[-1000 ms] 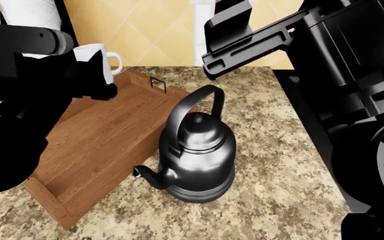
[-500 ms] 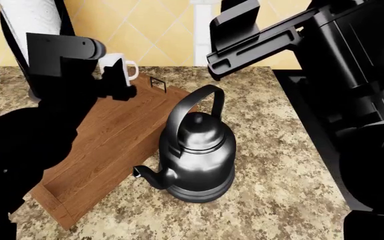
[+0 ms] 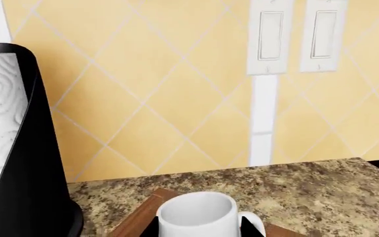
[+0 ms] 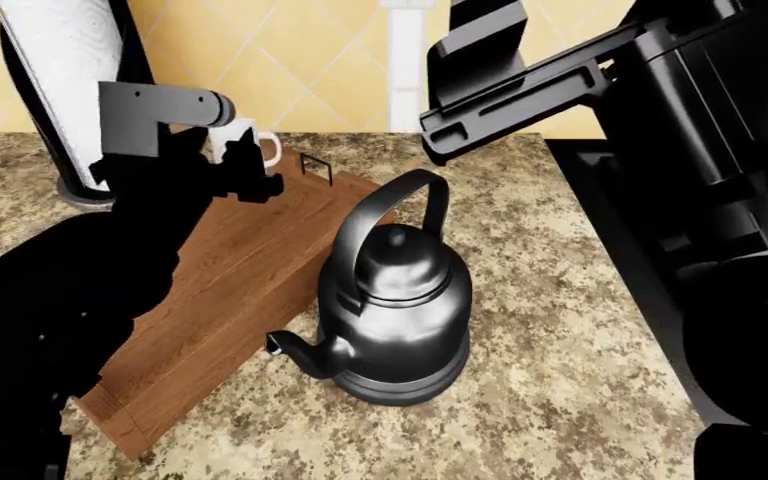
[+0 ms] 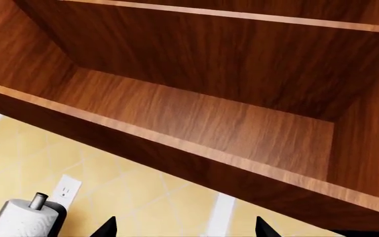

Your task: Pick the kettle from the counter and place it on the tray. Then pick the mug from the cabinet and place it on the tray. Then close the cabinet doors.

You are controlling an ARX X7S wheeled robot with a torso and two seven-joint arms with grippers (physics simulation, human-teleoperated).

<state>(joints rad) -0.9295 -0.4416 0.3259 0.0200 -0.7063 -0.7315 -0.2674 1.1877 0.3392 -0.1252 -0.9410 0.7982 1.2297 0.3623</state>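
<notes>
White mug (image 3: 196, 215) in left gripper (image 4: 244, 160); no writing legible.

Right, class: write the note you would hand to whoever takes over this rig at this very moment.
Left tool: shut on the mug, held at the far end of the tray.
Right tool: open, empty, raised towards the cabinet.
Kettle: upright on the counter, close beside the tray, apparently not on it.
Done: mug is out of the cabinet.
Left: set the mug down on the tray, move the kettle onto the tray, close the cabinet doors (doors not in view; the shelf is exposed).
</notes>
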